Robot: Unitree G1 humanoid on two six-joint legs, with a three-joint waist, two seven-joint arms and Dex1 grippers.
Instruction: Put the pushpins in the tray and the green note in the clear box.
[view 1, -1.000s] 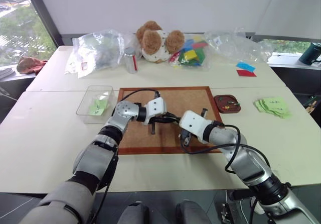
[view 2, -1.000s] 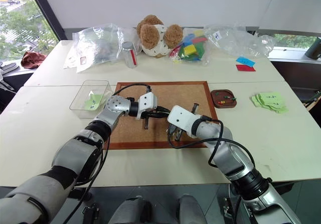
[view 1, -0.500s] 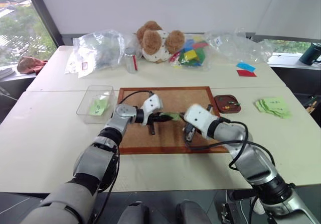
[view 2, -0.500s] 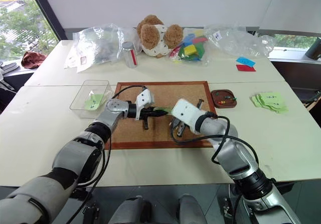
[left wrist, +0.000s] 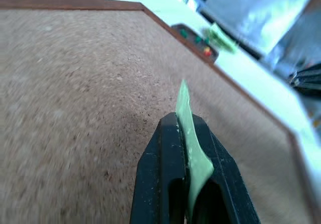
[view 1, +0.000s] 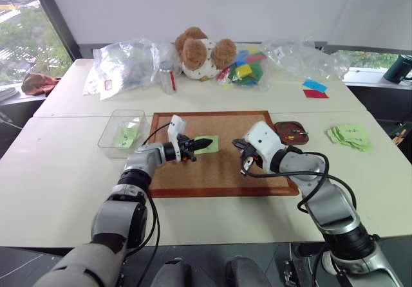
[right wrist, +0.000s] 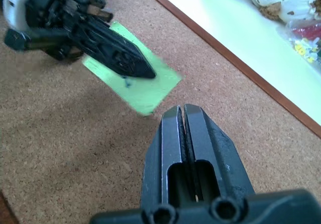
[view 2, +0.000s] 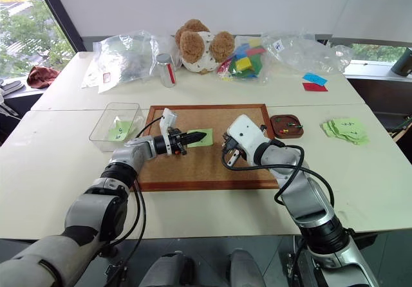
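Pale cream tables (view 1: 58,171) stand pushed together, a seam running between them. Behind them rises a plain white wall (view 1: 193,4), daylight falling evenly across it. A dark-framed window (view 1: 19,23) on the left looks out on green trees, and another window (view 1: 376,58) sits low at the far right. A grey floor (view 1: 13,261) shows below the near table edge.

Wood-framed corkboard (view 1: 219,165) at desk (view 1: 58,171) centre. Far edge: teddy bear (view 1: 199,52), metal can (view 1: 168,76), clear plastic bags (view 1: 125,62), coloured blocks (view 1: 244,68). Right side: blue and red slips (view 1: 315,89), pile of green slips (view 1: 351,136).
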